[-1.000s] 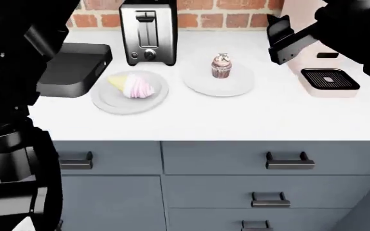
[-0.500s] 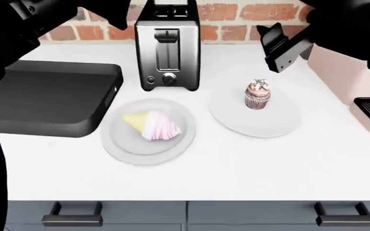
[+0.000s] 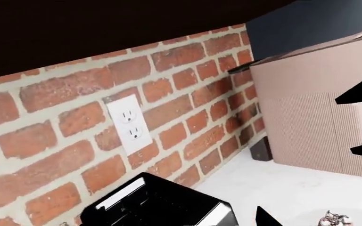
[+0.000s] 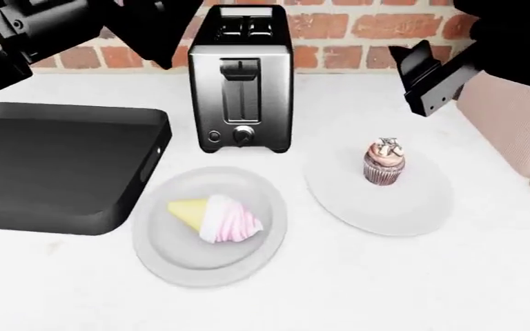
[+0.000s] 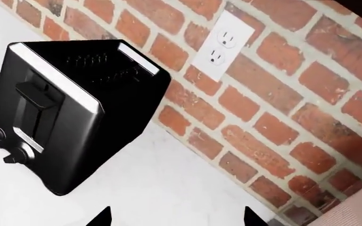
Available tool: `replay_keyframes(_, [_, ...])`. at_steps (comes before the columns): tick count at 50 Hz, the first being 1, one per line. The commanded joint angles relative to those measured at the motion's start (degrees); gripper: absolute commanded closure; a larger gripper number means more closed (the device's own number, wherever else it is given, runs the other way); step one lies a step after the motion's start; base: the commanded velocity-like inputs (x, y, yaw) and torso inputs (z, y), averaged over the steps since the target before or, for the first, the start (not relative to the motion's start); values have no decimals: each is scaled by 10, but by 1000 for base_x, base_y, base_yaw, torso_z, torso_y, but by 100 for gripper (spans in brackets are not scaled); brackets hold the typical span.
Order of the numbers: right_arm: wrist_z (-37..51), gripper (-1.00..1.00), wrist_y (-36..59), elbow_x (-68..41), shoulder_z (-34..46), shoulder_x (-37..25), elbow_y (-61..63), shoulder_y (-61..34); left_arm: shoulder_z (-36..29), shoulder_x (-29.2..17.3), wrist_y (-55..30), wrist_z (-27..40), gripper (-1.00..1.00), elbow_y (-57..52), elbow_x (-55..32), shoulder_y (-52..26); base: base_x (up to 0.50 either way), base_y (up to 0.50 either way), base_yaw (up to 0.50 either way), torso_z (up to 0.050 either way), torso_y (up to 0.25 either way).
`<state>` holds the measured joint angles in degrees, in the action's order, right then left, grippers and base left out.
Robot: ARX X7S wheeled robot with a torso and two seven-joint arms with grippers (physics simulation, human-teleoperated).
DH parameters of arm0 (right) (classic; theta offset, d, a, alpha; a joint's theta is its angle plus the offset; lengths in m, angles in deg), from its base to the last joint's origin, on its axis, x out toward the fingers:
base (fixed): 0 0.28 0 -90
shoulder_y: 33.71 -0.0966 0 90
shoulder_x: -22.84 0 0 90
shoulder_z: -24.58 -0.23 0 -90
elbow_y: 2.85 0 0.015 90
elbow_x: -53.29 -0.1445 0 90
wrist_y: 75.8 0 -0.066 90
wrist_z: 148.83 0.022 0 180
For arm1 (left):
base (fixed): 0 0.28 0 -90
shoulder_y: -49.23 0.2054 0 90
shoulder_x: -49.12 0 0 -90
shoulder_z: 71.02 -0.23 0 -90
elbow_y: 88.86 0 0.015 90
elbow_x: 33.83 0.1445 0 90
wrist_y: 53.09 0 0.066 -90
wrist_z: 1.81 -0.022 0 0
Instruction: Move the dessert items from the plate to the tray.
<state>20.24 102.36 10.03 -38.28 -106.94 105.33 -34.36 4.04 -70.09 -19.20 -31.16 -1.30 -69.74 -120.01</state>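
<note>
A pink-and-white swirled ice cream in a yellow cone (image 4: 217, 219) lies on its side on a round white plate (image 4: 159, 258). A chocolate cupcake (image 4: 384, 163) stands upright on a second white plate (image 4: 421, 207); its top just shows in the left wrist view (image 3: 337, 220). The black tray (image 4: 53, 169) sits at the left and holds nothing. My right gripper (image 4: 428, 77) hangs open and empty above and behind the cupcake; its fingertips (image 5: 100, 219) stand wide apart. My left gripper (image 4: 159, 34) is raised behind the tray by the toaster, holding nothing, with one fingertip (image 3: 266, 219) showing.
A chrome and black toaster (image 4: 242, 79) stands at the back behind the ice cream's plate; it also shows in the right wrist view (image 5: 68, 108). A brick wall with an outlet (image 5: 224, 46) runs behind. A pink appliance (image 3: 319, 117) stands at the far right.
The head view has closed in on the counter, so tray, plates and sweets look larger and lower. Both arms stay raised. The sweets have not moved on their plates.
</note>
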Motion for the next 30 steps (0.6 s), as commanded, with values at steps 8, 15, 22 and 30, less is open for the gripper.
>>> replay_keyframes(8, [91, -100, 17, -232, 62, -49, -36, -78, -6, -41, -19, -59, -100, -48, -41, 6, 55, 0, 0, 0, 1])
replay_keyframes(15, [162, -100, 13, -528, 216, -95, -114, -193, -28, -109, -40, -136, -100, -120, -79, 28, 0, 0, 0, 0, 0])
replay_keyframes(22, [171, -100, -18, -557, 240, -122, -122, -190, -49, -151, -26, -172, -100, -161, -80, 65, 0, 0, 0, 0, 0])
replay_keyframes(30, [201, -100, -79, -538, 239, -159, -109, -125, -63, -190, -2, -181, -100, -202, -72, 136, 0, 0, 0, 0, 0])
